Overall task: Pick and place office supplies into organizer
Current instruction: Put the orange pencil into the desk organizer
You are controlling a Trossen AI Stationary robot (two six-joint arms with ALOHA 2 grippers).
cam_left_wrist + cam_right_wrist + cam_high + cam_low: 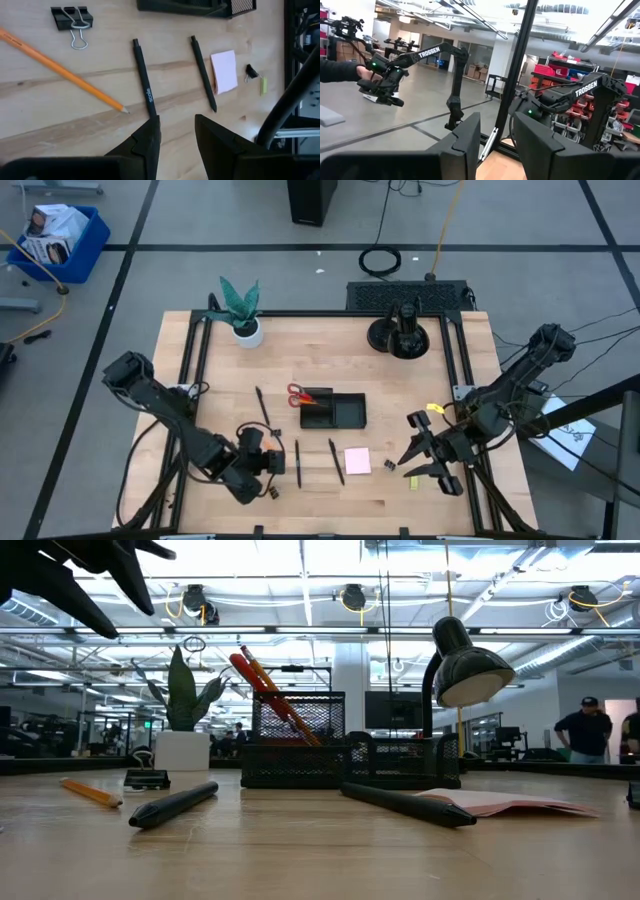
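Three black pens lie on the desk; the nearest pen [144,80] runs toward twelve o'clock from the left pincer [176,134], its fingers apart, empty.

Even, bright overhead light across desk [420,490] in high view; shadows soft and short. Ceiling strip lights [300,560] blown out to white glare in low view; lamp [470,665] and arm silhouetted dark against them. Nearest pen [175,805] slightly soft, background room hazy. Left wrist view crisp, wood grain clear. Right wrist view backlit, own fingers [462,145] nearly black.
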